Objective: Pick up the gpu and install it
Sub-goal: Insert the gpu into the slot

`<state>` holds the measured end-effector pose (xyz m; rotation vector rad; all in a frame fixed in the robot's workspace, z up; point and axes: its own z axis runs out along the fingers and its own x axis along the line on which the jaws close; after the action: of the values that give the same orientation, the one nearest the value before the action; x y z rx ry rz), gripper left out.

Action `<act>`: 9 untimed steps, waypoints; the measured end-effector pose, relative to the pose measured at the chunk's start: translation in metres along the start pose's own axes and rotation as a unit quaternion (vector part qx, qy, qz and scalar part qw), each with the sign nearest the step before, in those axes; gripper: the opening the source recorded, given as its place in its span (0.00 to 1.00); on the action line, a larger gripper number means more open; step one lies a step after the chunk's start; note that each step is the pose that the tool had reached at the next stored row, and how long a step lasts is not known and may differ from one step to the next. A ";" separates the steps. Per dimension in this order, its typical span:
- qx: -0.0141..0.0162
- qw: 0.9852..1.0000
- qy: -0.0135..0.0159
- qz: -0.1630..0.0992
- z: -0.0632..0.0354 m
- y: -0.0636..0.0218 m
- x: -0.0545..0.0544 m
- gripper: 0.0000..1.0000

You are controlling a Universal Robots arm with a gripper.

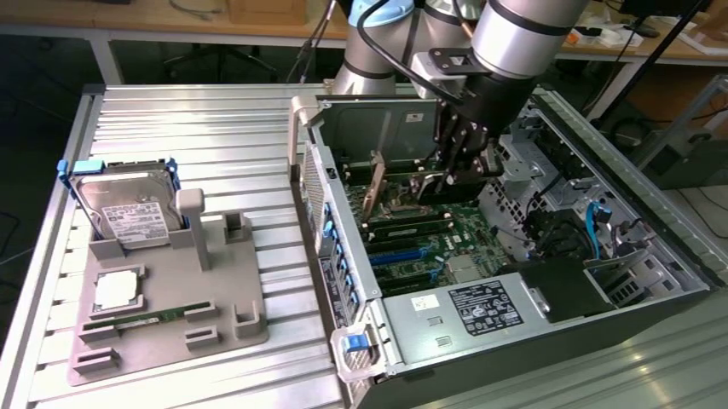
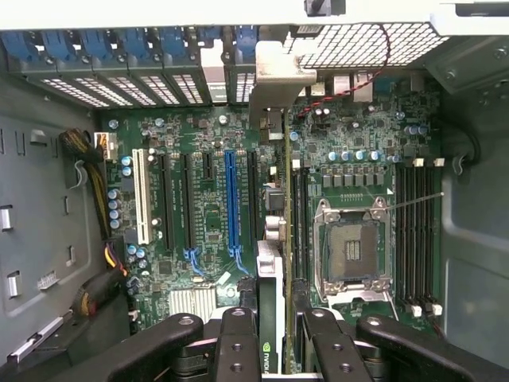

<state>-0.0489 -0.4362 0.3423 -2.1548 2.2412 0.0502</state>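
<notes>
Inside case (image 2: 48, 159) | fingers (image 2: 236, 346) clamp gpu (image 2: 270, 306) edge-on | fan face hidden; seating unclear

The robot arm (image 1: 517, 34) reaches down from the top of the frame into the open computer case (image 1: 683, 256) at right. Its gripper (image 1: 459, 175) clasps a graphics card (image 1: 404, 189) on edge just above the motherboard (image 1: 415, 256). At left, a grey holder (image 1: 170, 290) carries a hard drive (image 1: 128, 209), a processor chip (image 1: 118, 290) and a memory stick (image 1: 148, 318).
</notes>
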 end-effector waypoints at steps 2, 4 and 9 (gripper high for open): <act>0.000 1.000 0.000 -0.003 0.0005 0.0000 0.000 0.27; 0.000 1.000 0.000 -0.007 0.0007 0.0000 0.000 0.27; 0.000 1.000 0.000 -0.010 0.0009 0.0000 0.000 0.27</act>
<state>-0.0489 -0.4362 0.3414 -2.1776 2.2196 0.0508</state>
